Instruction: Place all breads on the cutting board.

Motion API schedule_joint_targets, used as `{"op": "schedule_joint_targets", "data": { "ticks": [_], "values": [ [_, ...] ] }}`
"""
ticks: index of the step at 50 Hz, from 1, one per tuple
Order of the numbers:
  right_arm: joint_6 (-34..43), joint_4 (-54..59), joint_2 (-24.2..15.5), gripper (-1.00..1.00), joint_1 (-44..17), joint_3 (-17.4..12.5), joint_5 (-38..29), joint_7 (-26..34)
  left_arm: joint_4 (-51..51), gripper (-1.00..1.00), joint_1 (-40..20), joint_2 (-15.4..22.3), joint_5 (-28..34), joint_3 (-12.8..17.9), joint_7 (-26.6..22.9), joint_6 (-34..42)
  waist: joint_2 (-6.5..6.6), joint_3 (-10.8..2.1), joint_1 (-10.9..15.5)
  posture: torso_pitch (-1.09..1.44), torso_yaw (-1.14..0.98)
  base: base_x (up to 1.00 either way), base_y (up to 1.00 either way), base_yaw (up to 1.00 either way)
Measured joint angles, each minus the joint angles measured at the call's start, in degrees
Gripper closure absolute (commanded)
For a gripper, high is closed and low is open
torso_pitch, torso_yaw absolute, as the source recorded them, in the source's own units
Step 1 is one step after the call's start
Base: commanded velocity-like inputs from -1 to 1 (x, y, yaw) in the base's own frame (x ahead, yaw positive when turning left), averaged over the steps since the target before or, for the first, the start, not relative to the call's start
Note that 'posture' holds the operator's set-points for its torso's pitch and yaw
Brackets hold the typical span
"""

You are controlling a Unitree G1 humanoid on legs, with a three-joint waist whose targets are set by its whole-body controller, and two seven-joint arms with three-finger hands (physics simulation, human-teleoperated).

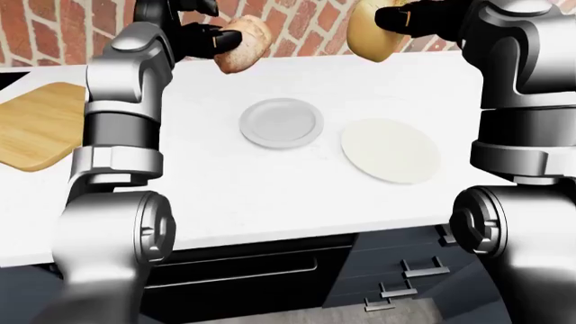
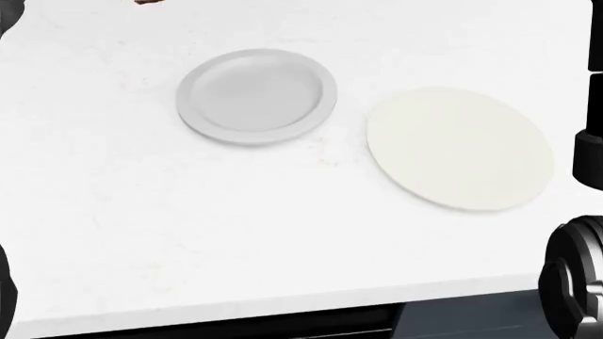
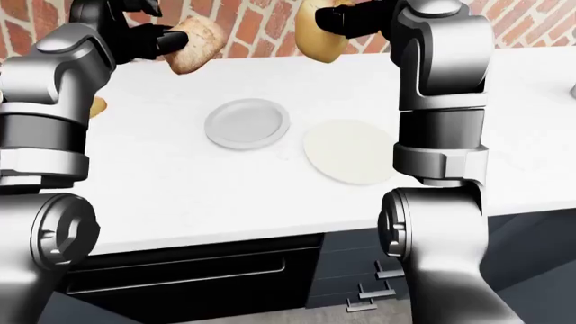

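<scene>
— Where are the breads?

— Both are in the air above the white counter (image 1: 270, 182). The left hand (image 1: 194, 37) has its dark fingers clamped on a crusty brown bread roll (image 1: 243, 44), held up against the brick wall (image 1: 297, 27) at the top of the left-eye view. The right hand (image 1: 410, 17) grips a smoother golden bread bun (image 1: 371, 34) at about the same height, to the right of the roll.

— And the cutting board?

— The wooden cutting board (image 1: 36, 125) lies at the left edge of the left-eye view, well apart from both breads, with nothing on the part that shows.

— What sits under the hands?

— A small grey plate (image 2: 256, 95) and, just to its right, a flat cream plate (image 2: 460, 148), near each other but not touching. Neither holds anything. Below the counter edge, dark drawers (image 1: 405, 263) with metal handles show.
</scene>
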Motion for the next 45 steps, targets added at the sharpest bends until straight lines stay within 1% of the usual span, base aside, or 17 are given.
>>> {"op": "schedule_joint_targets", "data": {
  "ticks": [5, 7, 8, 9, 12, 14, 15, 17, 19, 22, 27, 32, 35, 38, 40, 42, 45],
  "values": [
    [0.1, 0.5, 0.1, 1.00, 0.5, -0.2, 0.6, -0.9, -1.4, 0.82, 0.7, 1.1, -0.4, 0.4, 0.1, 1.4, 0.21, -0.62, -0.4, 0.00, 0.00, 0.00, 0.27, 0.00],
    [0.5, 0.7, -0.2, 1.00, 1.2, -0.5, 0.7, -1.2, -0.9, 0.84, 0.5, 0.8, -0.5, 0.0, 0.2, 1.9, -1.18, -1.10, -0.9, 0.00, 0.00, 0.00, 0.46, 0.00],
    [0.7, 1.0, -0.4, 1.00, 1.2, -0.7, 0.7, -1.4, -0.7, 0.84, 0.1, 0.7, -0.6, -0.2, 0.1, 2.0, -1.55, -1.67, -1.1, 0.00, 0.00, 0.00, 0.00, 0.00],
    [0.7, 1.1, -0.7, 1.00, 0.7, -0.8, 0.6, -1.6, -0.6, 0.83, -0.7, 0.7, -0.7, -0.2, 0.0, 1.8, -1.32, -1.31, -1.0, 0.00, 0.00, 0.00, 0.00, 0.00],
    [0.0, -0.3, -0.7, 1.00, 0.0, -0.6, 0.6, -1.8, -0.3, 0.80, -1.4, 0.9, -0.9, 0.2, 0.1, -0.3, 1.55, -0.20, -1.1, 0.00, 0.00, 0.00, 0.57, 0.00],
    [-0.3, -0.4, -0.6, 1.00, 0.5, -0.4, 1.0, -1.7, 0.8, 0.81, -1.1, 0.7, -0.9, -0.1, 0.1, -0.5, 1.28, -0.93, -1.1, 0.00, 0.00, 0.00, 0.38, 0.00],
    [-0.2, -0.2, -0.7, 1.00, 0.5, -0.4, 1.1, -1.7, 1.1, 0.82, -1.2, 0.7, -0.8, -0.2, 0.0, -0.3, 2.04, -1.44, -1.1, 0.00, 0.00, 0.00, 0.32, 0.00],
    [-0.1, 0.1, -0.5, 1.00, -0.2, -0.2, 1.1, -1.7, 0.9, 0.81, -1.4, 1.0, -0.8, -0.1, 0.0, -0.3, 5.16, -1.73, -0.9, 0.00, 0.00, 0.00, 0.59, 0.00],
    [-0.3, -0.5, 0.4, 1.00, 0.3, 0.4, 1.5, -1.6, 0.8, 0.84, -0.3, 1.4, -0.7, 0.6, 0.3, -0.9, 3.08, -0.76, -0.7, 0.00, 0.00, 0.00, 0.80, 0.00],
    [0.1, 0.5, 0.5, 1.00, 0.8, 0.7, 2.0, -1.2, 1.9, 0.84, -0.1, 0.8, -0.5, 0.5, 0.8, -0.8, 1.14, -0.63, -1.0, 0.00, 0.00, 0.00, 0.40, 0.00],
    [0.1, -0.5, 0.1, 1.00, 1.1, -0.3, 1.9, -2.0, 1.3, 0.91, -0.7, 0.4, -0.9, -0.2, 0.3, -0.7, 2.02, -0.09, -1.5, 0.00, 0.00, 0.00, 0.06, 0.00],
    [-0.4, -1.7, 0.5, 1.00, 1.4, 0.2, 2.7, -1.9, 1.2, 0.90, -0.3, 0.9, -0.6, 0.3, 0.8, -0.1, -1.05, -0.59, -0.5, 0.00, 0.00, 0.00, 0.34, 0.00],
    [0.0, -1.5, 0.6, 1.00, 2.1, 0.2, 3.0, -2.0, 1.4, 0.91, -0.3, 0.7, -0.6, 0.2, 0.9, -0.1, -0.79, -1.52, -0.4, 0.00, 0.00, 0.00, 0.41, 0.00],
    [0.3, -2.1, 0.1, 1.00, 2.1, -0.2, 3.2, -2.2, 1.0, 0.91, -1.3, 0.4, -0.6, 0.0, 0.8, -0.6, -3.39, -0.97, -0.8, 0.00, 0.00, 0.00, 0.57, 0.00],
    [0.2, -2.2, -0.4, 1.00, 3.1, -0.9, 3.0, -2.5, 0.5, 0.92, -0.8, -0.6, -0.9, -0.5, 0.4, -1.0, -2.18, -0.43, -1.6, 0.00, 0.00, 0.00, 0.24, 0.00],
    [1.0, -1.3, -0.6, 1.00, 3.5, -1.1, 2.6, -2.9, 1.6, 0.94, -0.8, -1.0, -1.1, -1.1, 0.0, -0.5, -1.22, -1.28, -1.4, 0.00, 0.00, 0.00, 0.38, 0.00],
    [1.0, -1.6, -0.5, 1.00, 2.9, -0.8, 2.7, -3.0, 2.5, 0.93, -1.0, -0.6, -1.0, -0.7, 0.0, -0.5, -1.88, -1.37, -1.0, 0.00, 0.00, 0.00, 0.78, 0.00]
  ]
}}
